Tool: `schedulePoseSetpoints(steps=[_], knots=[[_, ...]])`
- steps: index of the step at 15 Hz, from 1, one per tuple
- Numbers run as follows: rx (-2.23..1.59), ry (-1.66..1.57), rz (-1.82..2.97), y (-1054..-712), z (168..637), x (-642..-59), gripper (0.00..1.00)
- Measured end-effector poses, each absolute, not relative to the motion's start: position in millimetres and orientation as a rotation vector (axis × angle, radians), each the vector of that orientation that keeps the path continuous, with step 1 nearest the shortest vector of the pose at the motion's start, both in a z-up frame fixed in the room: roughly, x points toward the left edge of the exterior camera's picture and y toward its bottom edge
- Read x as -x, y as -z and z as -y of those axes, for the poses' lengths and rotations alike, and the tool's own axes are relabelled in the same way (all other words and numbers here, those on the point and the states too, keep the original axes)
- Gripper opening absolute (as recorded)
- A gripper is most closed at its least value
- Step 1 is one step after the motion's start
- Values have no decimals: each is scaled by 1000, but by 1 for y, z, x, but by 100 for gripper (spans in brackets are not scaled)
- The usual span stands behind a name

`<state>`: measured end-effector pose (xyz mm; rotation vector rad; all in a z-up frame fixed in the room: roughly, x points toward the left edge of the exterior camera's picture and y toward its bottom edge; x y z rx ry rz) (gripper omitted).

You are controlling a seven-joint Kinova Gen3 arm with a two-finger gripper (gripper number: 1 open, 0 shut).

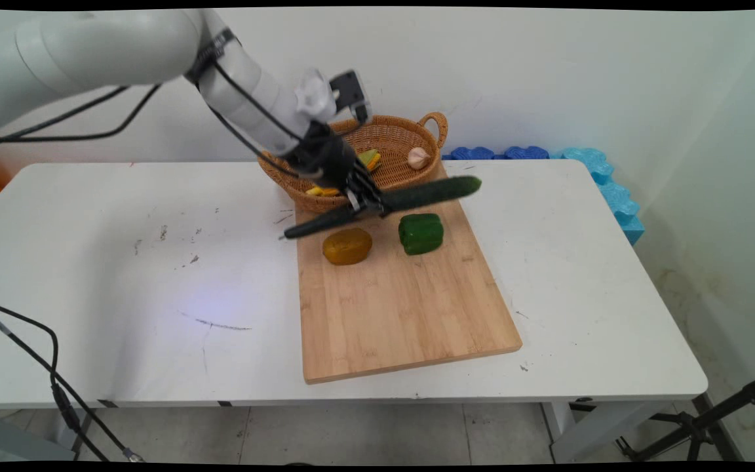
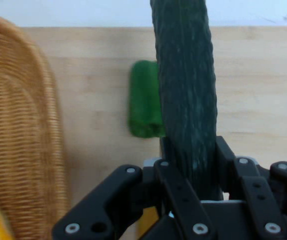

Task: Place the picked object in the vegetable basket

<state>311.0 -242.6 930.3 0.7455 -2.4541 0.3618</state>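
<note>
My gripper (image 1: 369, 203) is shut on a long dark green cucumber (image 1: 417, 195), holding it near its middle, lifted a little above the far end of the wooden cutting board (image 1: 404, 308). The cucumber lies almost level, running from lower left to upper right. In the hand view the cucumber (image 2: 186, 90) rises straight up from between the fingers of the gripper (image 2: 191, 175). Just below it on the board sit a green bell pepper (image 1: 421, 233) and a brownish-yellow round fruit (image 1: 347, 246). The pepper (image 2: 144, 100) shows beside the cucumber in the hand view.
A wicker basket (image 1: 398, 131) stands on the board's far end, with a garlic bulb (image 1: 418, 157) and yellow and green pieces inside; its rim (image 2: 18, 135) fills the hand view's left. Blue foam blocks (image 1: 587, 170) line the table's far right edge. Black cables hang at the left.
</note>
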Motion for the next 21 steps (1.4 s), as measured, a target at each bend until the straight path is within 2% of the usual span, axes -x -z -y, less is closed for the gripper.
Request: schedulePoseSetpoints(steps=[8,21], knots=[[-749,-509,2451,-949,304,-364,0],[-496,-696,2589,-916,405,-409,0]])
